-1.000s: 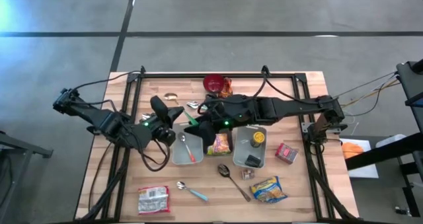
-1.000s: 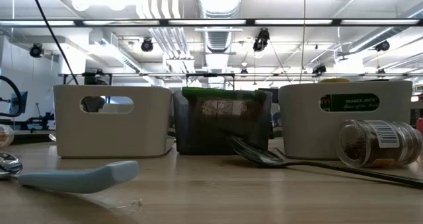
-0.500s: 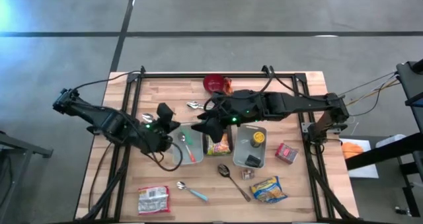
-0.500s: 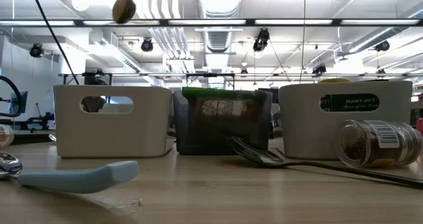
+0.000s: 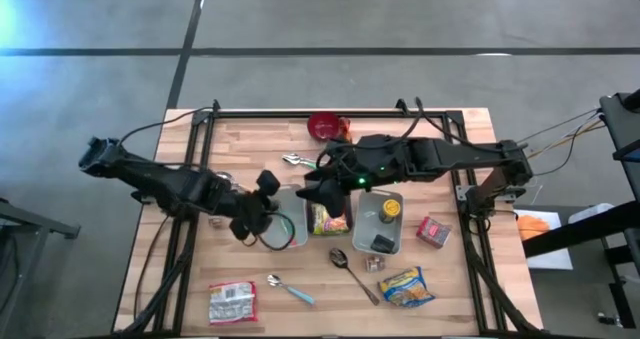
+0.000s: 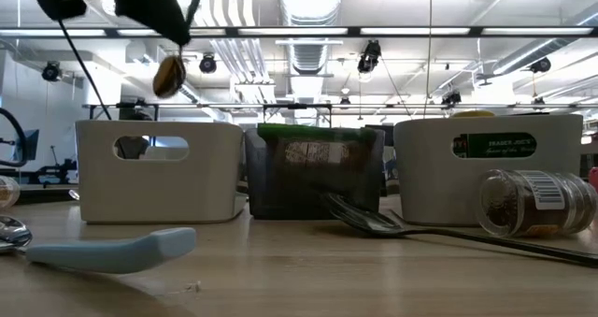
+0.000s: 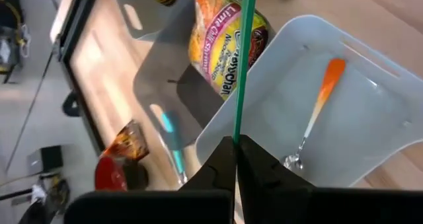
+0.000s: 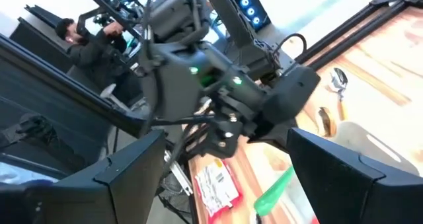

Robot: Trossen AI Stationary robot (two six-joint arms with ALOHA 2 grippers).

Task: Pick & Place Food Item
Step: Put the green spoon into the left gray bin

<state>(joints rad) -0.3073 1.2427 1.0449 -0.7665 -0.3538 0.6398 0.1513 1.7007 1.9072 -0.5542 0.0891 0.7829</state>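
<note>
Left tool (image 5: 266, 201) clamped on green-handled utensil (image 7: 242, 59) above white bin's rim (image 7: 264, 59) — right tool (image 5: 318, 187) apart, nearby.

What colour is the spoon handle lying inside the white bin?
Orange handle in the white bin; clearest in the left wrist view.
</note>
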